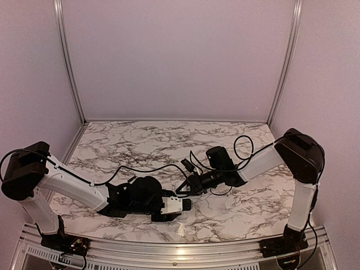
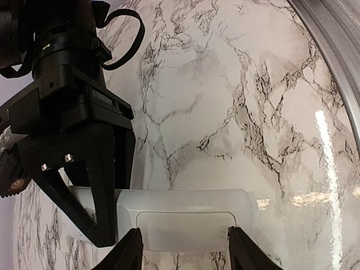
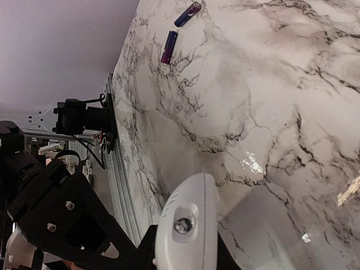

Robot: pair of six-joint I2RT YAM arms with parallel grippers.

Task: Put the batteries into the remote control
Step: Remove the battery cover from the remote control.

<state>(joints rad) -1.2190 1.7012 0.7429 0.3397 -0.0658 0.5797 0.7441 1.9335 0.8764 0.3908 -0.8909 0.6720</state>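
The white remote control [image 2: 185, 216] sits with its back panel towards the left wrist camera. My right gripper [image 2: 81, 216] is shut on its left end. In the right wrist view the remote's rounded end [image 3: 188, 225] sits between my right gripper's [image 3: 188, 250] jaws. My left gripper [image 2: 184, 250] is open, its two fingertips [image 2: 130, 250] over the remote's near edge, either side of the panel. The two batteries [image 3: 187, 14] [image 3: 169, 46], dark and slim, lie loose on the table well ahead. In the top view both grippers [image 1: 179, 205] [image 1: 185, 192] meet at the remote [image 1: 187, 205].
The marble table [image 1: 169, 140] has metal rails along its edges [image 2: 337, 62] and pale walls round it. Black cables [image 1: 242, 146] trail from the right arm across the table. The left arm's base and clamp show by the rail [image 3: 79, 115].
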